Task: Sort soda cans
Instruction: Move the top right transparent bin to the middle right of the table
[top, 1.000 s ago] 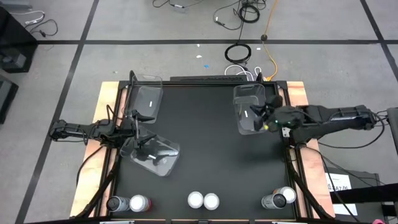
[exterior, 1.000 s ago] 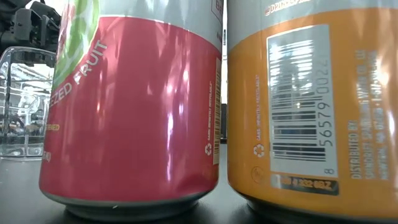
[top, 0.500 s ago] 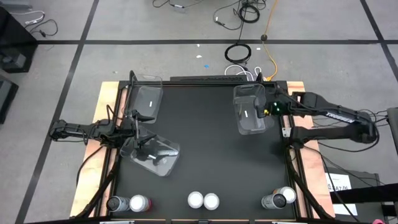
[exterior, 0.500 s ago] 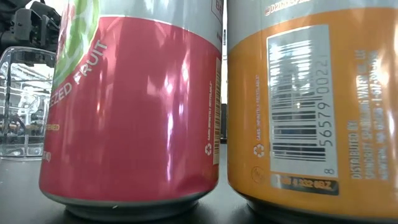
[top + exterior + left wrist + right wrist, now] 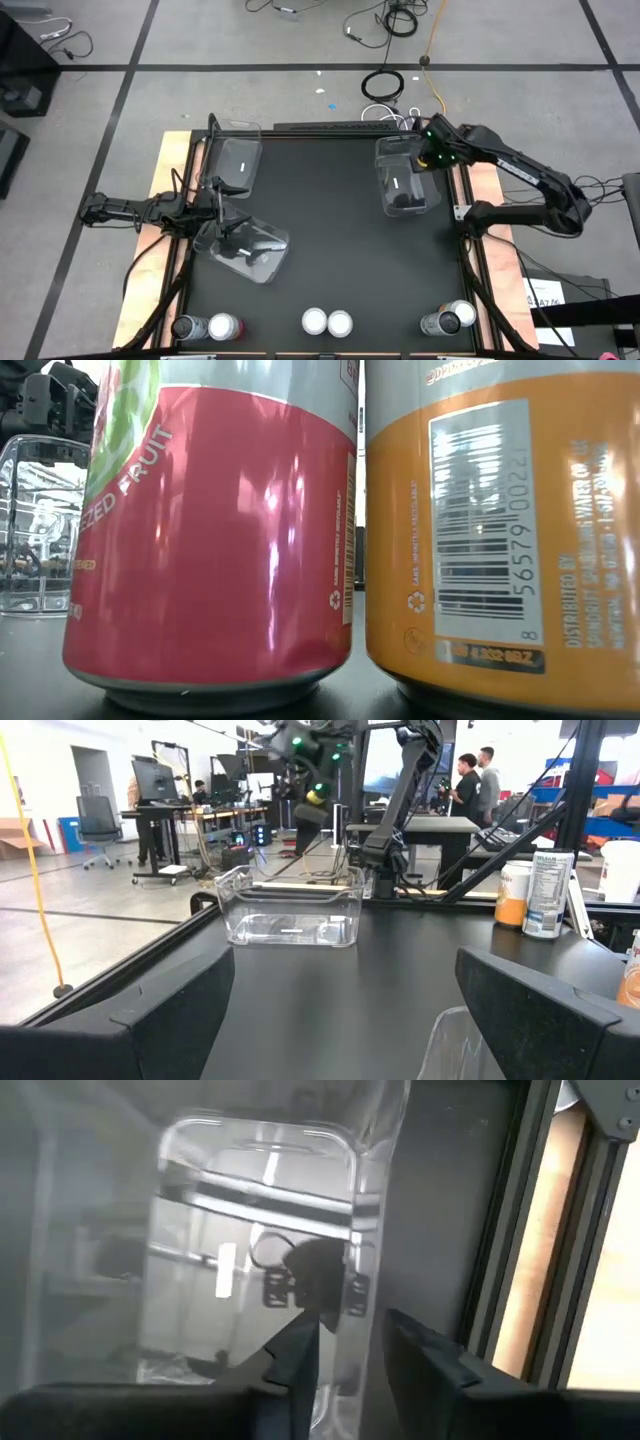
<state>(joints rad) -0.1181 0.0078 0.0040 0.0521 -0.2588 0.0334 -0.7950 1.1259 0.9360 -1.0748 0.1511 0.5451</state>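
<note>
At the left edge of the high view the left arm lies across the worktop's (image 5: pixel 340 240) border, and its tool (image 5: pixel 225 215) sits at left of centre, above a clear bin (image 5: pixel 250 250) that lies askew. In the left wrist view its two dark fingers (image 5: pixel 170 1010) stand wide apart with nothing between them. Just above it, in the upper left of the black surface, a second clear bin (image 5: pixel 235 160) stands against the edge.

Along the bottom of the high view the six soda cans stand in three pairs. At lower left a dark can (image 5: pixel 186 327) touches a pink-red can (image 5: pixel 224 326). At bottom centre two cans with pale tops (image 5: pixel 327 322) stand side by side; in the low view these fill the frame as a pink-red can (image 5: pixel 210 540) at left and an orange can (image 5: pixel 500 530) at right, close together, both upright. At lower right another pair (image 5: pixel 447 320) stands near the worktop's corner.

At upper right a third clear bin (image 5: pixel 403 175) stands on the surface. The right tool (image 5: pixel 432 152) hangs at that bin's upper right corner, green lights showing on it. In the right wrist view its fingers (image 5: pixel 300 1360) are a little apart and grip nothing, with the bin (image 5: pixel 250 1250) beyond them.
</note>
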